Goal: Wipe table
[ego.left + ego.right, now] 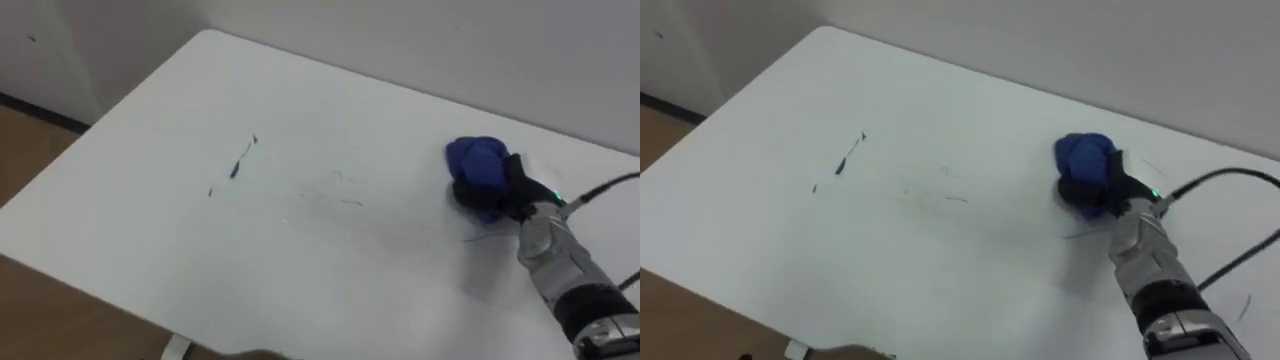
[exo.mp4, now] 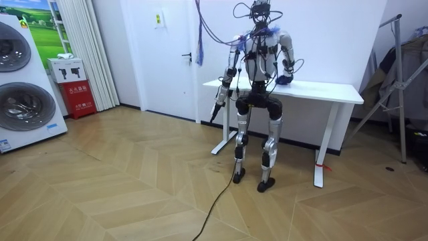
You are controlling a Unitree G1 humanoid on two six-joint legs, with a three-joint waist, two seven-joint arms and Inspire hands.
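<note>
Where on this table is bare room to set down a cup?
The table is bare at its far left corner and along the near strip between the dark marks and the front edge. Between the marks and the blue cloth lie faint smears only. Crowded: the right side, where the right hand grips the cloth.
</note>
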